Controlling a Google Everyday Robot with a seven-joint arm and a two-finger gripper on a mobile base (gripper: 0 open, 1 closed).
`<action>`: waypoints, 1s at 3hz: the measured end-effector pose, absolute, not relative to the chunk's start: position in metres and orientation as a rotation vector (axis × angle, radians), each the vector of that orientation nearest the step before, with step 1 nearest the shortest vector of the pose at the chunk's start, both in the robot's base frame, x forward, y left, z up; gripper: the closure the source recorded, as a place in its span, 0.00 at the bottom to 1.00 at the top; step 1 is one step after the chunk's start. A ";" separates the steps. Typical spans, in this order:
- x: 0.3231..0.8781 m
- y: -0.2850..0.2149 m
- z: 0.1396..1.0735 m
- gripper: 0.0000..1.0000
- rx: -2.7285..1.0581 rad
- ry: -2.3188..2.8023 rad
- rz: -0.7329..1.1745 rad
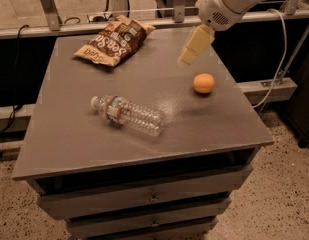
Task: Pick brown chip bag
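Pincer (187, 58) hovering over the worktop (64, 134), at 3 o'clock of the brown chip bag (114, 41), openness impossible to tell.

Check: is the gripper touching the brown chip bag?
No, the gripper hangs near the orange, well apart from the brown chip bag at the far left.

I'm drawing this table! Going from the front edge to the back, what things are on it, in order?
Clear plastic bottle → round orange thing → brown chip bag. The gripper is not in the line: it hangs in the air over the far right part of the table.
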State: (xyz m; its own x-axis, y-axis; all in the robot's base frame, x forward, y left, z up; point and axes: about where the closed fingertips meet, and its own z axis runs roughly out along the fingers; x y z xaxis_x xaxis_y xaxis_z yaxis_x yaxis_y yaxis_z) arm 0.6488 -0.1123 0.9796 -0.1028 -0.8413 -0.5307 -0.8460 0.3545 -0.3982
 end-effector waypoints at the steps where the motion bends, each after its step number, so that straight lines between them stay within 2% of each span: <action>1: 0.649 -0.112 0.980 0.00 -1.468 1.919 0.009; 2: 0.662 -0.101 0.975 0.00 -1.449 1.898 0.036; 3: 0.703 -0.073 0.960 0.00 -1.370 1.877 0.097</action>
